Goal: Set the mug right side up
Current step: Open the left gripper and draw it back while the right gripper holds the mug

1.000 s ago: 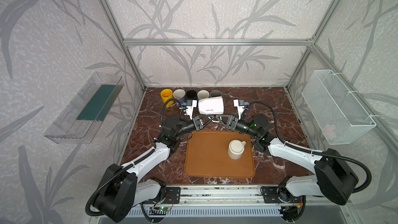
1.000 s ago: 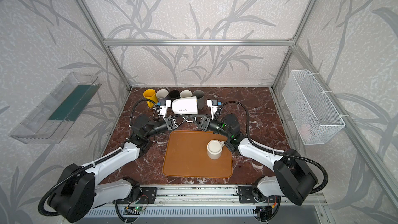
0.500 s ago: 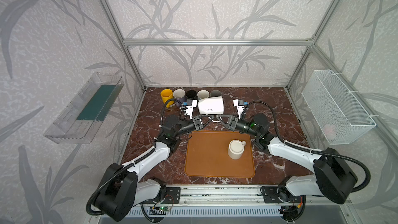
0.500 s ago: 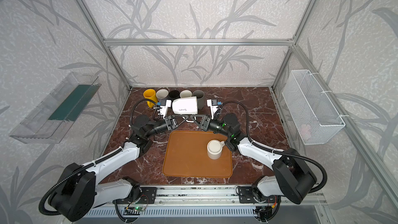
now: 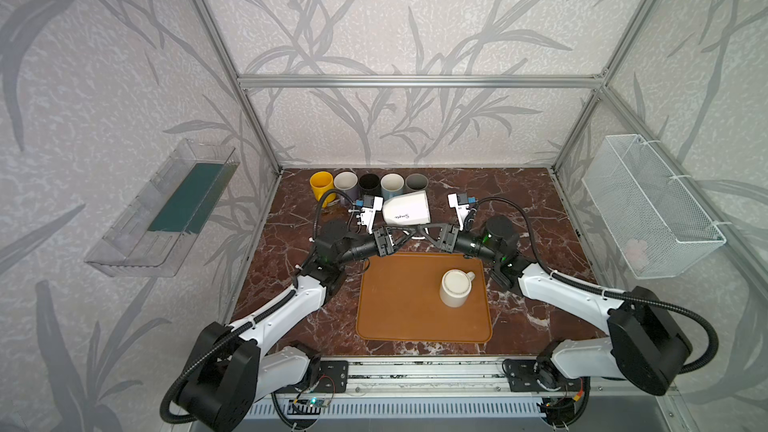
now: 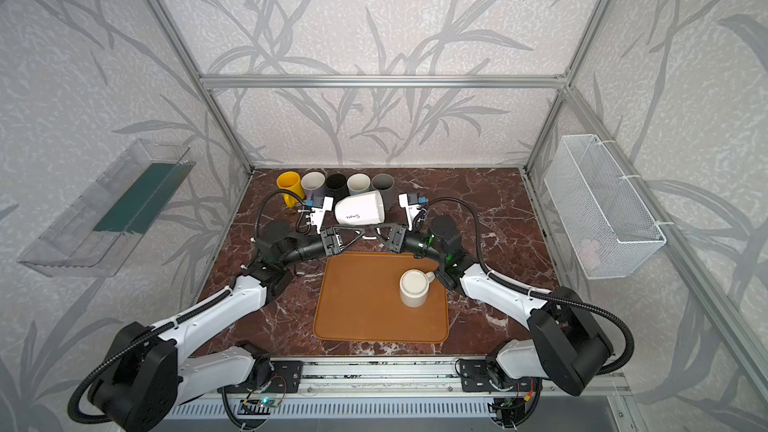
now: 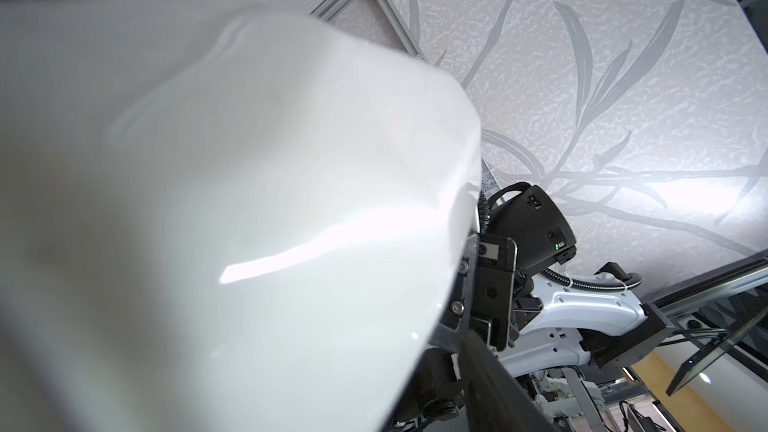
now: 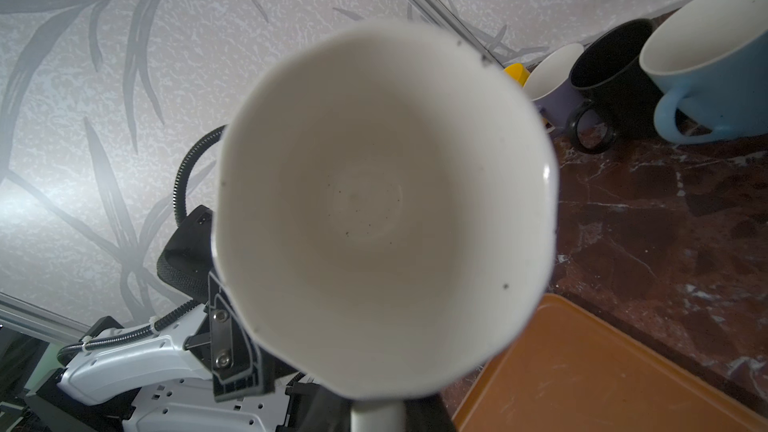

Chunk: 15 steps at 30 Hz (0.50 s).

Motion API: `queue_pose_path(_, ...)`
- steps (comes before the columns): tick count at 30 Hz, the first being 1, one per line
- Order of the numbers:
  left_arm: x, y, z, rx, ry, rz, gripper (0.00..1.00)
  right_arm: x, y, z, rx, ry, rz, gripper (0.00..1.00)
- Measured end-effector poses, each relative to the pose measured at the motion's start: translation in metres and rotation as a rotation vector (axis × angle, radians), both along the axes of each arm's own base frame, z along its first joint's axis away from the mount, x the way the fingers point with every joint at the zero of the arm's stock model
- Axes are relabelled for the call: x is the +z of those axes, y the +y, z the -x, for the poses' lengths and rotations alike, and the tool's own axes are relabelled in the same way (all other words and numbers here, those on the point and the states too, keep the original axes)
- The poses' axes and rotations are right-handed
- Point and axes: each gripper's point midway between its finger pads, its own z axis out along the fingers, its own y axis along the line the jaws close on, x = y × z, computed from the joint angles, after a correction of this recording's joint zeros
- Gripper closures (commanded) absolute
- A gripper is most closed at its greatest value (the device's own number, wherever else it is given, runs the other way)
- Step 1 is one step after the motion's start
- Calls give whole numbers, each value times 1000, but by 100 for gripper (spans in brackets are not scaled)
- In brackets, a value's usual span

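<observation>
The white mug (image 5: 405, 211) (image 6: 359, 209) hangs on its side above the table behind the mat, base toward the left arm, mouth toward the right arm. The right wrist view looks straight into its empty inside (image 8: 374, 201). My right gripper (image 5: 424, 231) (image 6: 376, 229) is shut on the mug's handle (image 8: 376, 417), which sticks down between the jaws. My left gripper (image 5: 405, 235) (image 6: 353, 234) sits just under the mug's base end with its fingers spread. The mug's wall (image 7: 208, 201) fills the left wrist view, beside one dark finger (image 7: 498, 384).
An orange mat (image 5: 399, 309) lies in front with a cream mug (image 5: 455, 288) standing on its right part. A row of mugs, yellow (image 5: 321, 185) to grey (image 5: 416, 181), lines the back edge. A wire basket (image 5: 652, 205) and a clear bin (image 5: 166, 209) hang on the side walls.
The left gripper's fingers have spread apart under the mug. The right gripper closed on the handle about a second ago and stays shut. Mug and arms have hardly moved.
</observation>
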Motion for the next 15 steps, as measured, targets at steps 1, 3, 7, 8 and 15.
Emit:
queue_pose_path(1,-1,1,0,5,-1,-13,38,-1,-2,-1,-6,3,9,100)
queue_pose_path(3,-2,3,1,17,-3,-40,38,-3,-8,-2,-19,11,28,100)
queue_pose_path(7,1,9,1,56,-28,-103,38,-16,-21,-6,-56,41,95,100)
queue_pose_path(8,2,11,2,66,-36,-121,38,-21,-24,-6,-67,51,117,100)
queue_pose_path(15,-14,21,1,111,-15,-223,38,-44,-45,-12,-124,113,248,100)
